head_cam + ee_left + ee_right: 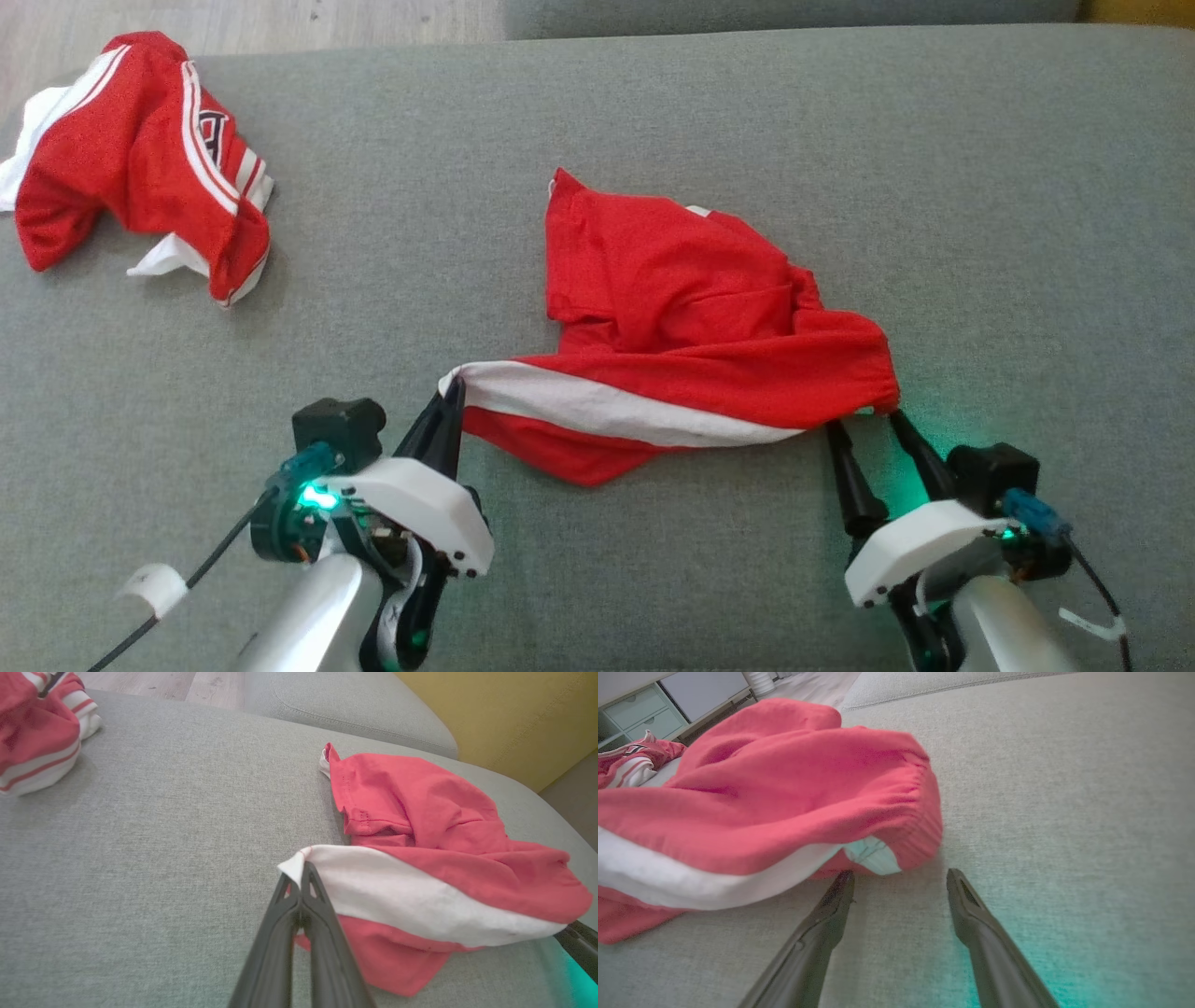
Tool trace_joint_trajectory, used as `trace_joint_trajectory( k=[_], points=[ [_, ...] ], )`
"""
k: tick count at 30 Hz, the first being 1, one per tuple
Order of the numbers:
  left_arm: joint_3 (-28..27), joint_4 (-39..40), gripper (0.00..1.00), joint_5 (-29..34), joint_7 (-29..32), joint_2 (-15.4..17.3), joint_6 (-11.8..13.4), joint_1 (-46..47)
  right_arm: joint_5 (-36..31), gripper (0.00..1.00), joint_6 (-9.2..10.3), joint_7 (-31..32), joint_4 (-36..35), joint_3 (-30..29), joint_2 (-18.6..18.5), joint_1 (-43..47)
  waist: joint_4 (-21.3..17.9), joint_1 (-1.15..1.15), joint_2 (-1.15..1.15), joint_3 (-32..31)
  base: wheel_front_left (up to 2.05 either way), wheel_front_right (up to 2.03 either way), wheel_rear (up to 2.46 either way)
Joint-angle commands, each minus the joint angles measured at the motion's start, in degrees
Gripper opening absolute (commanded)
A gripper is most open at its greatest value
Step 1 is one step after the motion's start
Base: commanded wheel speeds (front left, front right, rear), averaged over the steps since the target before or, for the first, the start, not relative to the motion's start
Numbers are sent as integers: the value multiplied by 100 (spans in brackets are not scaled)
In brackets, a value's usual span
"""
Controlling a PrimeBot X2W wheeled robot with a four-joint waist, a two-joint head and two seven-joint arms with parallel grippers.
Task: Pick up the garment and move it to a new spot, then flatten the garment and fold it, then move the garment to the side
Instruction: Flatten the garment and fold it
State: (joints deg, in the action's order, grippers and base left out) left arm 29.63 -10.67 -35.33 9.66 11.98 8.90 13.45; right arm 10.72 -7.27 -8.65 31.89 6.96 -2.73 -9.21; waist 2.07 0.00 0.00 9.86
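A crumpled red garment (681, 308) with a broad white stripe lies on the grey cushion (653, 112), its near edge stretched out sideways. My left gripper (453, 390) is shut on the white left corner of the garment (397, 891), pinching it at the fingertips (303, 872). My right gripper (864, 418) stands open right at the gathered right end of the garment (794, 788); its two fingers (831, 905) are spread on the cushion just short of the cloth and hold nothing.
A second red and white striped garment (140, 159) lies bunched at the far left of the cushion, also in the left wrist view (32, 732). Wooden floor (280, 19) shows beyond the far edge. A yellow wall (514, 714) and pale drawers (640, 709) stand off the cushion.
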Motion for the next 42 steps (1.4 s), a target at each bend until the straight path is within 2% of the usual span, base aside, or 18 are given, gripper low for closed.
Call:
trace_joint_trajectory(
  k=[1,10,17,19,21,22,24,25,26,32,42],
  points=[
    [-226,219,0,-8,-33,117,31,113,133,100,-22,-135,-57,245,-45,-138,14,0,0,-10,0,0,0],
    [-237,266,0,-35,-31,149,90,73,904,100,-22,-429,9,1109,-365,-403,1,0,0,-61,0,0,0],
    [-246,295,0,-61,-38,175,119,51,1386,76,-22,-583,-330,1668,-658,-490,-14,0,0,-93,0,0,0],
    [-255,299,0,-72,-39,188,127,39,1486,66,-22,-605,-403,1745,-721,-505,-20,0,0,-99,0,0,0],
    [-259,304,0,-82,-43,196,133,32,1557,47,-22,-617,-421,1799,-766,-524,-22,0,0,-105,0,0,0],
    [-260,307,0,-84,-45,200,137,29,1581,42,-22,-620,-413,1829,-782,-539,-22,0,0,-106,0,0,0],
    [-265,315,0,-92,-51,206,142,28,1618,24,-22,-625,-365,1900,-801,-584,-20,0,0,-108,0,0,0],
    [-269,318,0,-95,-58,211,144,28,1634,9,-22,-627,-338,1933,-808,-610,-18,0,0,-110,0,0,0],
    [-279,324,0,-96,-76,215,150,28,1649,0,-22,-628,-310,1960,-812,-638,-15,0,0,-113,0,0,0],
    [-421,417,0,-82,-384,251,157,59,1799,0,-22,-633,-541,1989,-890,-786,-20,0,0,-178,0,0,0],
    [-796,1111,0,12,-911,520,106,301,1774,0,-22,-603,-1995,1853,-1496,-969,-121,0,0,-561,0,0,0]
  ],
)
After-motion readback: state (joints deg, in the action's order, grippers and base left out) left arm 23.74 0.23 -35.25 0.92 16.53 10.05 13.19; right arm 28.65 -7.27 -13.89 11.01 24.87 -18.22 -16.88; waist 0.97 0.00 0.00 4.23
